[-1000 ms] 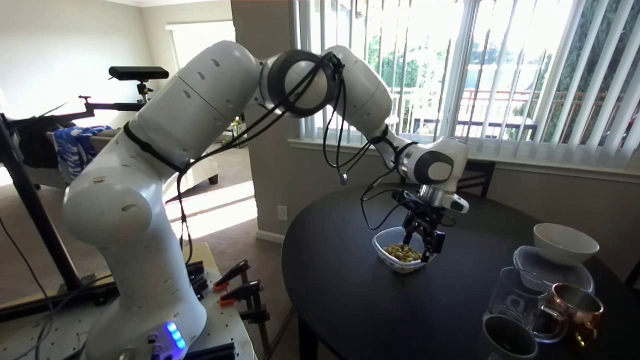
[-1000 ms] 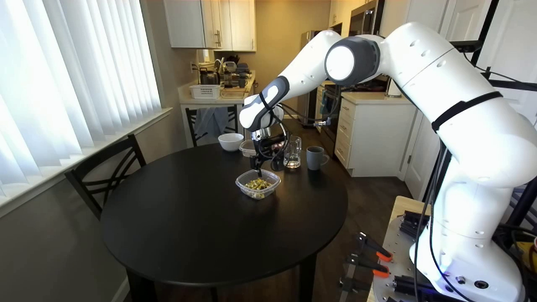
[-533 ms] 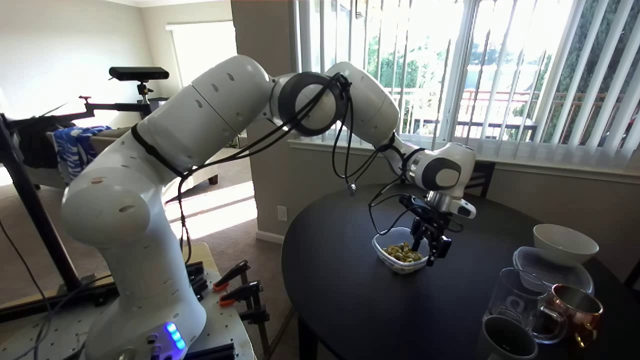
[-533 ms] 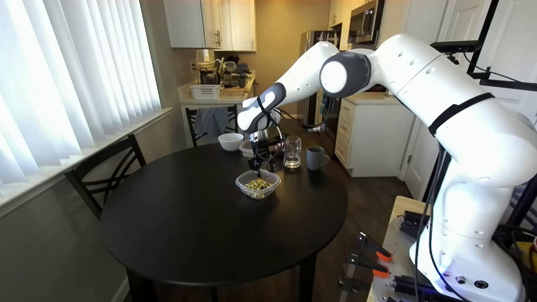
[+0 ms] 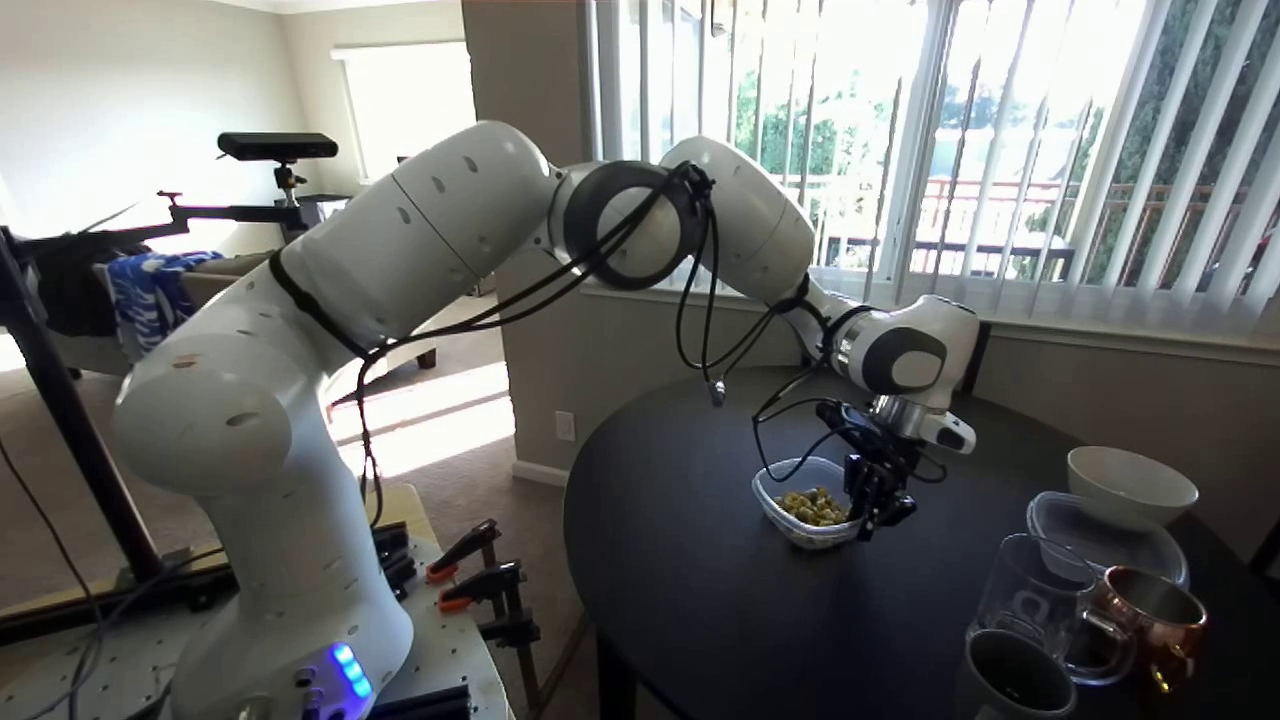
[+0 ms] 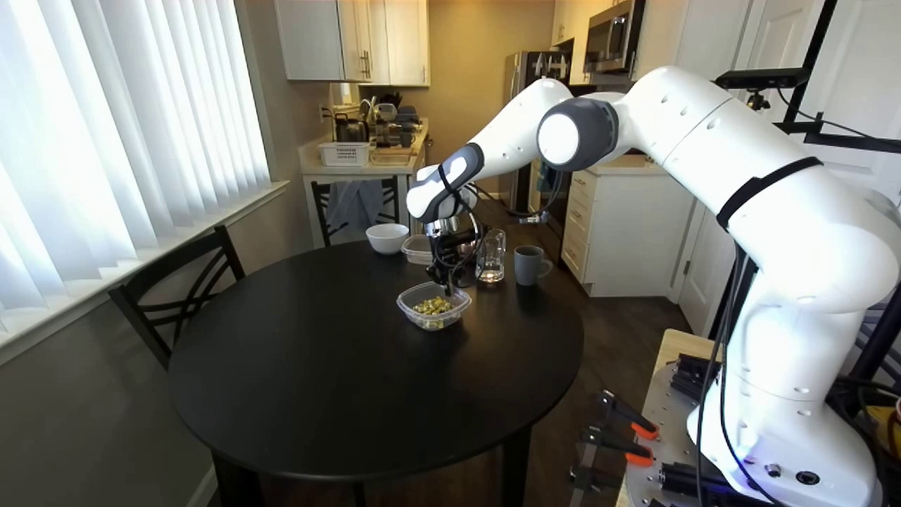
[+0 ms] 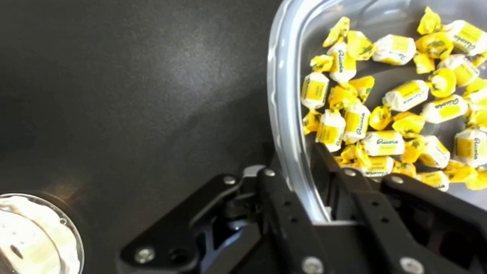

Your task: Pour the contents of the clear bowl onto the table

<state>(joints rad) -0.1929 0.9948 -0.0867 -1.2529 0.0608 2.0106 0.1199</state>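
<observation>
The clear bowl (image 7: 283,76) rests on the dark round table (image 6: 317,394), full of its contents (image 7: 384,142), yellow-and-white wrapped candies. At the bowl's edge my gripper (image 7: 296,156) straddles the rim: one finger (image 7: 323,163) reaches inside over the candies, the other lies outside. The jaws are narrowed, with the rim running between them. Whether both pads press on the bowl wall is hidden below the rim. In both exterior views the gripper (image 5: 868,525) hangs low at the bowl's side farther from the robot base, and the bowl (image 6: 434,317) looks upright.
Beyond the gripper stand a white bowl (image 5: 1130,485), a second clear container (image 5: 1110,565), a glass mug (image 5: 1025,590), a copper mug (image 5: 1160,605) and a grey mug (image 6: 529,266). A dark chair (image 6: 186,296) stands by the table on the window side.
The arm has come down and farther from its base. My jaws have closed in from wide apart to narrow around the rim. The bowl has slid slightly the same way as the gripper.
</observation>
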